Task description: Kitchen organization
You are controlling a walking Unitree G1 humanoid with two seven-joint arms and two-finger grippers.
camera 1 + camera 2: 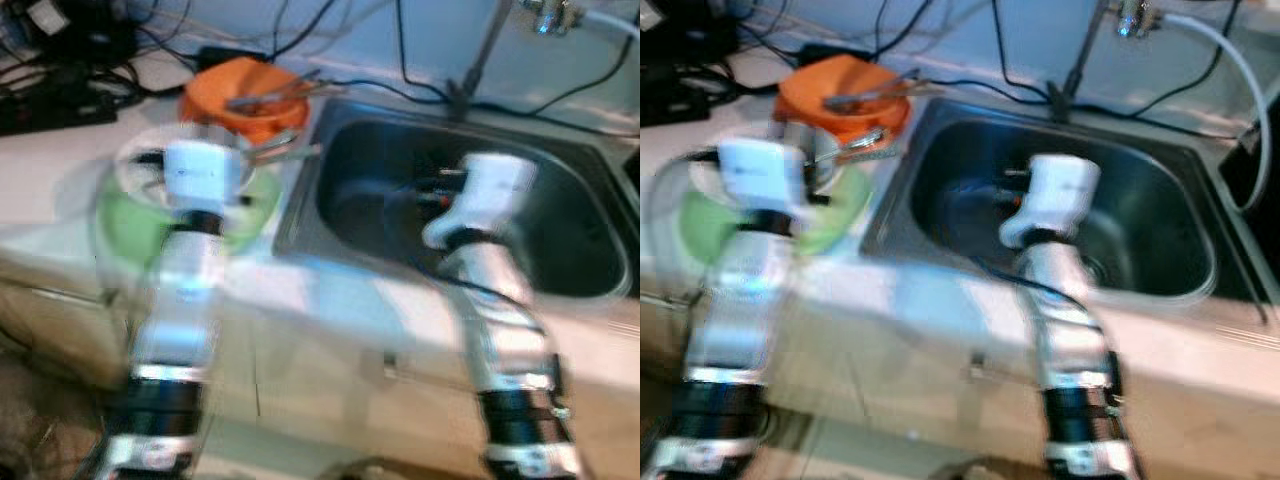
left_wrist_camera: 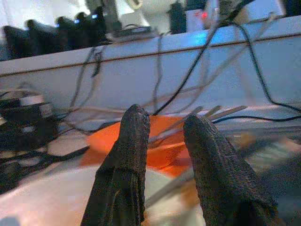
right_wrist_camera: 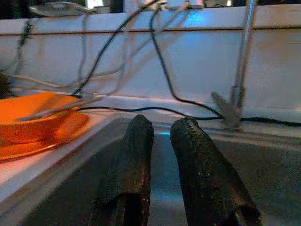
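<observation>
An orange bowl [image 1: 232, 108] sits on an orange plate on the counter, left of the sink [image 1: 570, 240], with metal utensils [image 1: 268, 94] lying across it. Nearer to me lies a green plate [image 1: 118, 228] holding a white bowl [image 1: 138, 160]; my left arm reaches over them. My left gripper [image 2: 167, 117] is open, nothing between its fingers, and points at the orange bowl [image 2: 162, 146]. My right arm reaches out above the sink basin. My right gripper [image 3: 162, 123] has a narrow gap between its fingers and holds nothing. The head views are blurred.
Black cables and power bricks [image 1: 60, 70] crowd the back left of the counter. A faucet [image 1: 545, 14] and a white hose [image 1: 1230, 70] stand behind the sink. Cabinet fronts [image 1: 330, 370] drop below the counter edge.
</observation>
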